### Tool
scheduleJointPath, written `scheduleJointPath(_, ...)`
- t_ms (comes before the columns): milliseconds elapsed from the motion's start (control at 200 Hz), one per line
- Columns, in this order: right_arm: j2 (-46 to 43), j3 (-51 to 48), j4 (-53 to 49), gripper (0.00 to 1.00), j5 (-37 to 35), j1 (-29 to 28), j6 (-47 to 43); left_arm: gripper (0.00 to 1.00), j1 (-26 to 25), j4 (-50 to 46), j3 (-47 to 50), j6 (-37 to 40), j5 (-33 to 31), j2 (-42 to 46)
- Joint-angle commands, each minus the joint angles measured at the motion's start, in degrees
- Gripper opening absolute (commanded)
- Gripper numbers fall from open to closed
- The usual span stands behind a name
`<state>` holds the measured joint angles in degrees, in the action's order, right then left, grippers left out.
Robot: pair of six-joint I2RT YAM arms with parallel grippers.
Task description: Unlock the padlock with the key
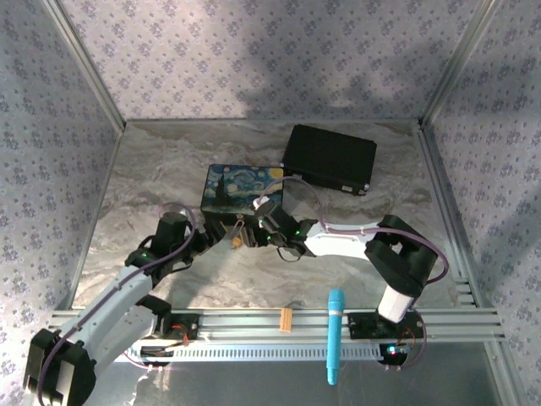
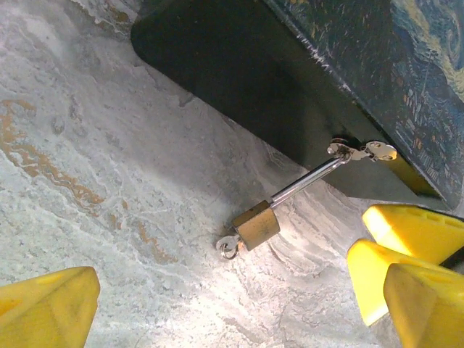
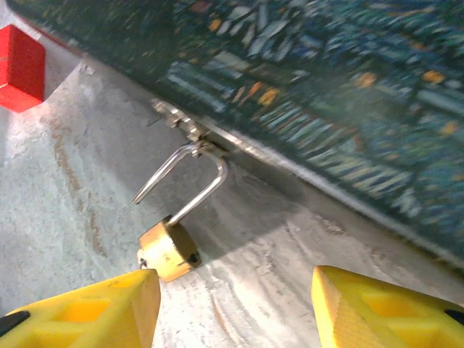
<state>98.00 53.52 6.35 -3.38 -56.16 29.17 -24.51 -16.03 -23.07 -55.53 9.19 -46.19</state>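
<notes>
Yellow fingers [image 3: 87, 312] before padlock [image 3: 168, 250]; painted box [image 3: 326, 87], red block [image 3: 20, 67] behind.

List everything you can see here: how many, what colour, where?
Box: one, blue painted, mid-table.
Case: one, black, behind the box to the right.
Padlock: one, brass, hooked by its shackle to the box's hasp.
Key: one, silvery, at the padlock's bottom end.
Block: one, red, on the table by the box.
Peg: one, tan, on the near rail.
Marker: one, teal, across the near rail.
Table: one, grey marbled.
Left pincer: one, yellow, open, near the padlock.
Right pincer: one, yellow, open, near the padlock.
</notes>
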Motion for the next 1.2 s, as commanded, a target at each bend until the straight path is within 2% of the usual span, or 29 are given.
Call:
scheduleJointPath(0, 2.4, 1.69, 0.49, 0.61, 1.69, -2.18, 2.05, 1.0, -0.27, 1.5, 0.07, -0.64, -0.11, 1.03)
scheduleJointPath(220, 7.88, 4.23, 1.25, 0.67, 0.81, -2.6, 6.41, 1.0, -0.36, 1.06, 0.52, -0.63, -0.16, 1.75)
scheduleJointPath(615, 12.91, 9.01, -0.88, 0.67, 0.52, -3.32, 6.37, 1.0, -0.36, 0.44, 1.27, -0.46, -1.5, 2.79)
scheduleJointPath(710, 14.15, 10.94, -4.34, 0.65, -0.85, -3.56, 7.61, 1.0, -0.36, 0.39, 1.23, -0.37, -1.64, 2.94)
scheduleJointPath(860, 15.62, 12.58, -7.91, 0.6, -1.54, -3.26, 9.49, 1.0, -0.36, 0.19, 1.15, -0.28, -1.81, 2.95)
scheduleJointPath(1194, 14.05, 9.43, -5.74, 0.38, -0.15, -2.97, 11.11, 1.0, -0.36, -1.58, 0.87, 0.36, -3.27, 4.19)
